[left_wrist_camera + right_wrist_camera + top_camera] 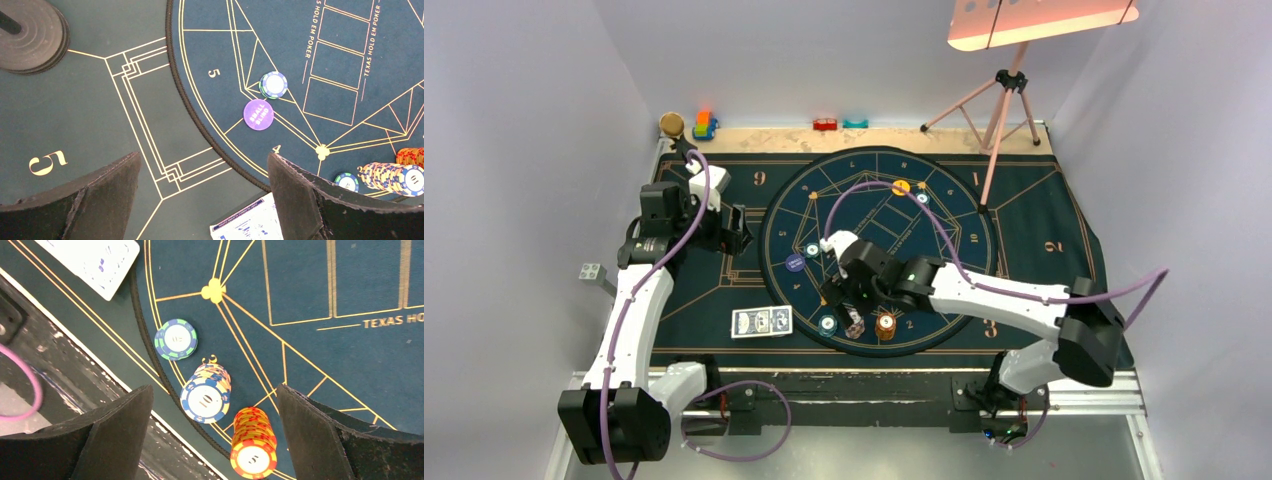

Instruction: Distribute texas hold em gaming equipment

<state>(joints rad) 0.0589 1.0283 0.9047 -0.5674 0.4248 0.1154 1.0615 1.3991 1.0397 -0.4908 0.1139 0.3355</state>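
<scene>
Two stacks, the blue-white chip stack (205, 399) and the orange chip stack (253, 450), stand side by side at the near edge of the round mat (350, 365). We note the right gripper (214, 392) above them, fingers spread wide, gripping nothing. The cards (761, 322) lie left of the mat; the left gripper (204, 156) gapes wide, empty.

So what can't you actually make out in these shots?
Playing cards: overhead view, too small to read; left wrist view, cut by the bottom edge and partly behind a finger of the left gripper.
Blue-white chip stack: overhead view, too small and blurred to count.
Orange chip stack: left wrist view, cut by the right edge.
Far-edge toys: overhead view, too small to identify.
</scene>
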